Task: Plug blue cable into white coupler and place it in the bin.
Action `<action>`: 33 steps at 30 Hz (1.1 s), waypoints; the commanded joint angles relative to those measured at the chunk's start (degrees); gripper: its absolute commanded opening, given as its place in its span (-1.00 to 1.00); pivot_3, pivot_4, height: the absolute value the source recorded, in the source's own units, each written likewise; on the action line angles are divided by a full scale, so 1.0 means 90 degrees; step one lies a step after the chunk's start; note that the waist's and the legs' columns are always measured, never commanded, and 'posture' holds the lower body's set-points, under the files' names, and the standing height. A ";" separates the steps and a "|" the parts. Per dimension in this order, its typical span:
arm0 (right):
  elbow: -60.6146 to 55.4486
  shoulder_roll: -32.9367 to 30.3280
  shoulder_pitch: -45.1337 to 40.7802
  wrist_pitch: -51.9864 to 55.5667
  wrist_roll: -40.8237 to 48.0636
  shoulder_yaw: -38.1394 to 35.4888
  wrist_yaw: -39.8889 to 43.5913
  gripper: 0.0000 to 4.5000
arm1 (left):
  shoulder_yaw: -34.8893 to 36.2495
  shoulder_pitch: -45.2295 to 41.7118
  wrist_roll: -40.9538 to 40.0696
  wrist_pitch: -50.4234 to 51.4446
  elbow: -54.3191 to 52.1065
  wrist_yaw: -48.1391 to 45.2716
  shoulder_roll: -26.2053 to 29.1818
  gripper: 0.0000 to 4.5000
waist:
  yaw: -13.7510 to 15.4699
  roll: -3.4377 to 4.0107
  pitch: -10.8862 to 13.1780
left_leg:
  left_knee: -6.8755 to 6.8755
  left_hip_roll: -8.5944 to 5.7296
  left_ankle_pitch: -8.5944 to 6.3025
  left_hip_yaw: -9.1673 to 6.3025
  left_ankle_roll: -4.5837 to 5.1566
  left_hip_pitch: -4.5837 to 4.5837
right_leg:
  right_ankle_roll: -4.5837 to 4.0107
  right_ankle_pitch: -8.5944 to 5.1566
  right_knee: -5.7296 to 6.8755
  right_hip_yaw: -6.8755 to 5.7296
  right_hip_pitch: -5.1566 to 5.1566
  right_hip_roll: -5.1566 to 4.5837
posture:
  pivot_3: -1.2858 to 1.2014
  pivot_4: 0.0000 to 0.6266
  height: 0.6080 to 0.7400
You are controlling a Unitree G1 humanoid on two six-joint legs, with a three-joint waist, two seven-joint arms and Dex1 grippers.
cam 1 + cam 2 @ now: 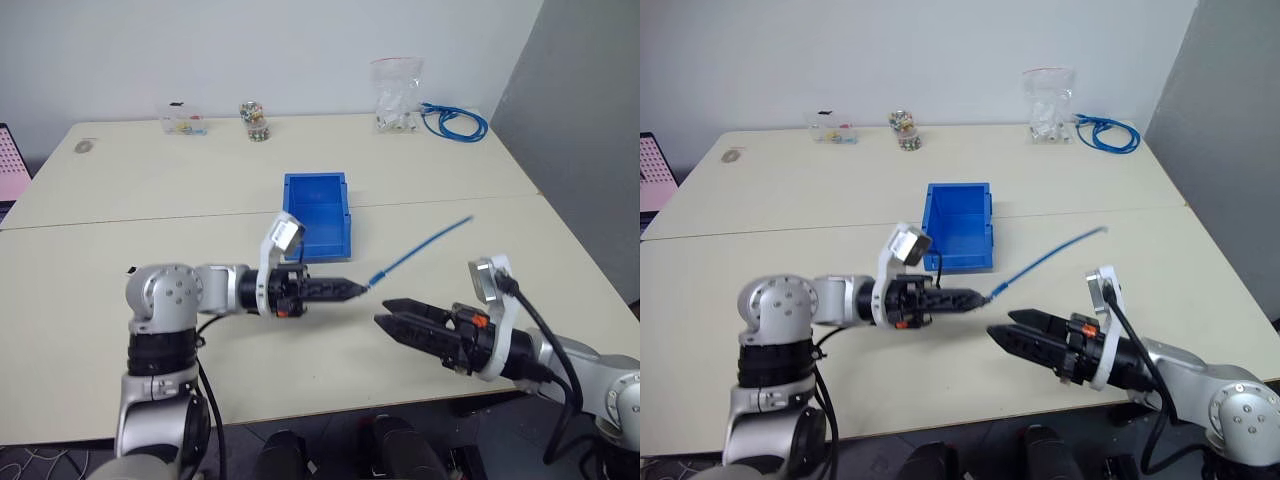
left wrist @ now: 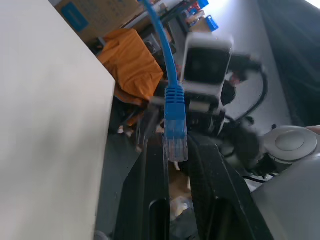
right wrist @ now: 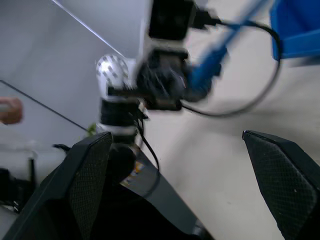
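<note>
Your table (image 1: 120, 200) is mostly bare, so both arms can meet above its near edge. The bin (image 1: 316, 215) sits mid-table, just behind the left gripper (image 1: 350, 289), ready for the drop. That gripper is clamped on the cable (image 1: 420, 246) near its plug, aimed at the right gripper (image 1: 392, 322), whose jaws stand wide apart and hold nothing. I can't spot the coupler. Bags (image 1: 397, 95) and a coiled cable (image 1: 455, 122) lie far back, clear of the work.
</note>
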 commanded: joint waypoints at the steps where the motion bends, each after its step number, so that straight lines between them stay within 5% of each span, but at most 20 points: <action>1: 0.0016 -0.0070 -0.0238 -0.0631 0.0869 0.0265 -0.0492 0.96 | 0.0211 0.0165 -0.0747 0.0146 -0.0388 0.0472 -0.0049 -0.88 | 0.0035 0.0000 0.0001 | 0.0000 0.0002 0.0000 -0.0004 -0.0001 -0.0002 | -0.0002 -0.0001 0.0002 -0.0011 0.0000 0.0001 | 0.03 -0.52 1.00; 13: -0.0030 -0.0364 -0.0274 -0.0941 0.0717 0.0823 -0.0574 0.96 | 0.0445 -0.0090 -0.1545 0.0145 0.0140 0.1186 0.0100 -0.88 | 0.0177 0.0000 0.0000 | 0.0008 -0.0011 0.0001 0.0007 -0.0002 -0.0020 | 0.0000 0.0000 -0.0018 -0.0003 0.0002 -0.0008 | 0.03 -0.52 1.00; 16: 0.0082 -0.0341 -0.0273 -0.1074 0.0704 0.0824 -0.0662 0.78 | 0.0394 -0.0040 -0.1647 0.0144 0.0108 0.1212 0.0158 -0.88 | 0.0181 0.0000 0.0000 | 0.0005 -0.0011 0.0001 0.0005 -0.0002 -0.0021 | 0.0000 0.0000 -0.0023 -0.0006 0.0001 -0.0008 | 0.03 -0.52 1.00; 26: 0.0115 -0.0482 -0.0210 -0.1170 0.0759 0.0835 -0.0604 -0.34 | 0.0288 0.0029 -0.1834 0.0040 0.0063 0.1340 0.0215 -0.88 | 0.0181 0.0000 0.0001 | 0.0005 -0.0010 0.0001 0.0003 -0.0003 -0.0019 | 0.0000 0.0000 -0.0020 -0.0009 0.0001 -0.0006 | 0.03 -0.52 1.00; 33: 0.0176 -0.0529 -0.0239 -0.1148 0.0690 0.0860 -0.0586 -0.92 | 0.0241 0.0065 -0.1883 -0.0065 0.0032 0.1416 0.0221 -0.88 | 0.0181 0.0000 0.0001 | 0.0004 -0.0010 0.0001 0.0005 -0.0003 -0.0020 | 0.0000 -0.0001 -0.0023 -0.0008 0.0001 -0.0006 | 0.03 -0.52 1.00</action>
